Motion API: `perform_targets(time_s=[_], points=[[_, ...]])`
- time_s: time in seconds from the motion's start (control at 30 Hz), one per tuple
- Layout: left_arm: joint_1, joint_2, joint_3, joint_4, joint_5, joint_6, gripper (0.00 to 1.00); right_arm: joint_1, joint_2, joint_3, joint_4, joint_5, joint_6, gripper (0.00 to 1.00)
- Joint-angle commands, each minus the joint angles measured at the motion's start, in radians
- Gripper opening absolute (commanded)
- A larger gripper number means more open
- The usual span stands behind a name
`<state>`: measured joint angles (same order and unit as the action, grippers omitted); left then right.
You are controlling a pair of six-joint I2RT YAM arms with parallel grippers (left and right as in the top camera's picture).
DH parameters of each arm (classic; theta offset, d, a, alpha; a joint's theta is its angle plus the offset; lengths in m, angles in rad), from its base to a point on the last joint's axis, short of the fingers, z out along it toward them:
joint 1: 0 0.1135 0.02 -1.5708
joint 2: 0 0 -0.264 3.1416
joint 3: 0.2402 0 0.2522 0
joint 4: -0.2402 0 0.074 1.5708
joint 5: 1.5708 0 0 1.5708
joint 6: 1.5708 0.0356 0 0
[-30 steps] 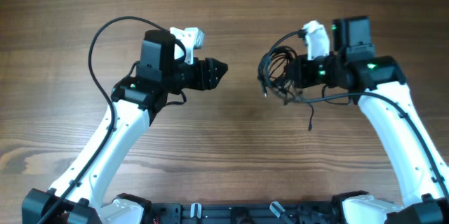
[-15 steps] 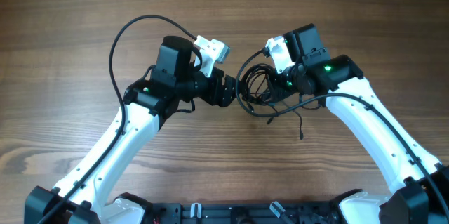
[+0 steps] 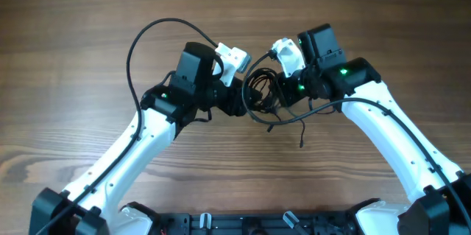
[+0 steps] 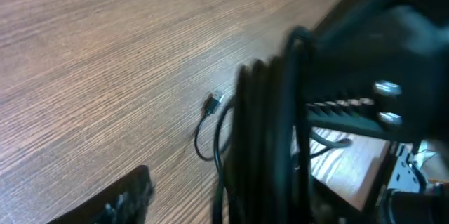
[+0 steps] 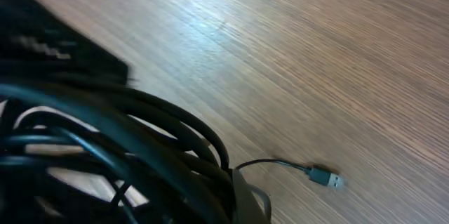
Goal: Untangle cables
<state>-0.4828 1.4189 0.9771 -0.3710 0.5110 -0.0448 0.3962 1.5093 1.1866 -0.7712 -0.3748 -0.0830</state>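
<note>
Two arms nose to nose at the knotted cables [image 3: 259,91], upper centre of the overhead view.
The right gripper [image 3: 284,93] is clamped tight on the cables. The left gripper [image 3: 240,102] sits against the coil, and its jaws stand more than half open. Two plug ends trail loose.

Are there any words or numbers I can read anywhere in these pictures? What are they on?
None can be read.
No writing shows on the table or the cables.
Pale streaks on a black part in the left wrist view: too blurred to read.
</note>
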Motion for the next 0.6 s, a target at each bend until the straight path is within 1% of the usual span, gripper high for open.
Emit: perform_targets(time_s=[0.0, 0.03, 0.13, 0.17, 0.23, 0.3, 0.33, 0.4, 0.43, 0.5, 0.57], points=[[-0.002, 0.043, 0.01, 0.028, -0.015, 0.016, 0.64, -0.001, 0.007, 0.018, -0.016, -0.071, -0.075, 0.05], [-0.002, 0.044, 0.01, 0.039, -0.015, 0.016, 0.63, -0.001, 0.007, 0.018, -0.025, -0.072, -0.08, 0.05], [-0.002, 0.044, 0.01, 0.062, -0.015, 0.016, 0.49, -0.001, 0.007, 0.018, -0.07, -0.071, -0.133, 0.05], [-0.002, 0.044, 0.01, 0.068, -0.015, 0.016, 0.48, -0.001, 0.007, 0.018, -0.085, -0.071, -0.154, 0.05], [-0.002, 0.044, 0.01, 0.069, -0.015, 0.016, 0.54, -0.001, 0.007, 0.018, -0.09, -0.067, -0.158, 0.05], [-0.002, 0.044, 0.01, 0.069, -0.013, 0.016, 0.54, -0.001, 0.007, 0.018, -0.09, -0.068, -0.172, 0.05], [-0.002, 0.044, 0.01, 0.068, 0.01, 0.039, 0.54, -0.001, 0.007, 0.018, -0.09, -0.068, -0.179, 0.04], [-0.005, 0.044, 0.01, 0.057, 0.1, 0.173, 0.54, -0.001, 0.007, 0.018, -0.09, -0.07, -0.18, 0.05], [-0.005, 0.044, 0.01, 0.052, 0.117, 0.218, 0.54, -0.001, 0.007, 0.018, -0.09, -0.072, -0.18, 0.05], [-0.004, 0.044, 0.01, 0.047, 0.117, 0.264, 0.53, -0.001, 0.007, 0.018, -0.098, -0.072, -0.187, 0.05], [-0.004, 0.044, 0.01, 0.039, 0.117, 0.278, 0.48, -0.001, 0.007, 0.018, -0.111, -0.093, -0.214, 0.05]])
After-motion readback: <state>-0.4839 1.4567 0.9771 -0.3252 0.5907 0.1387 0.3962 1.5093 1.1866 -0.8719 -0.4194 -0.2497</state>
